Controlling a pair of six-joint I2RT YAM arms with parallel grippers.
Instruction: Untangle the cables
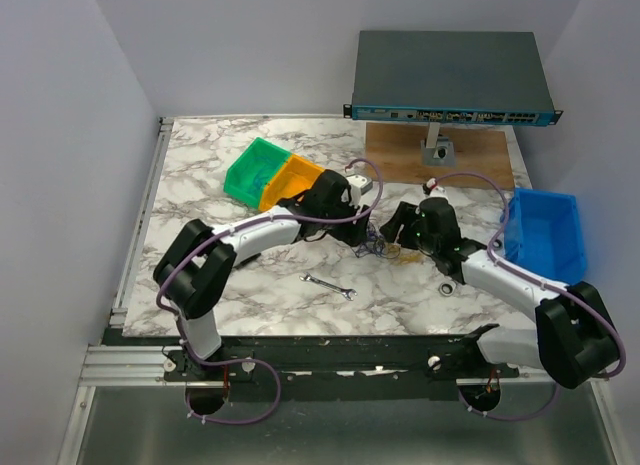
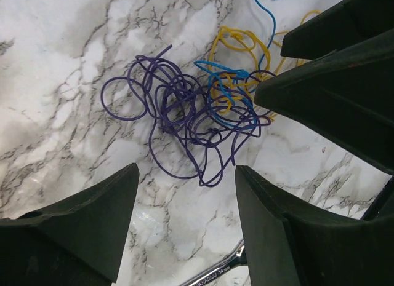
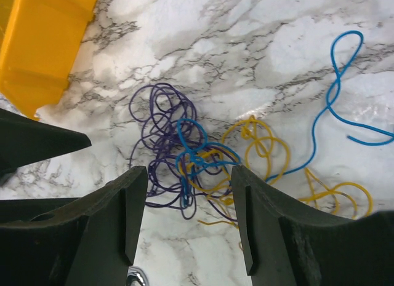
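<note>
Lying in a small loose tangle near the middle of the marble table [image 1: 200, 175], the cables [image 1: 383, 247] rest between the two robot arms. A purple wire [image 2: 166, 107] makes up the largest knot of loops. A blue wire [image 2: 218, 67] and a yellow wire [image 2: 237, 37] weave into one side of it, and the blue trails off across the marble in a long curl.

The left hand [image 2: 184, 175] hangs just over the purple loops with its fingers spread apart and nothing between them but wire lying on the table. The right hand [image 3: 189, 175] faces it from the other side, also open and gripping nothing, with the blue and yellow part of the tangle showing between its fingertips. The two hands are close together over the bunch.

A small wrench [image 1: 329, 286] lies on the marble nearer the arm bases. An orange bin [image 1: 290, 180] and a green bin [image 1: 255, 172] sit side by side behind the left arm. A blue bin [image 1: 545, 235] stands at the right edge. At the back, a network switch [image 1: 450, 80] is raised above a wooden board [image 1: 400, 155].
</note>
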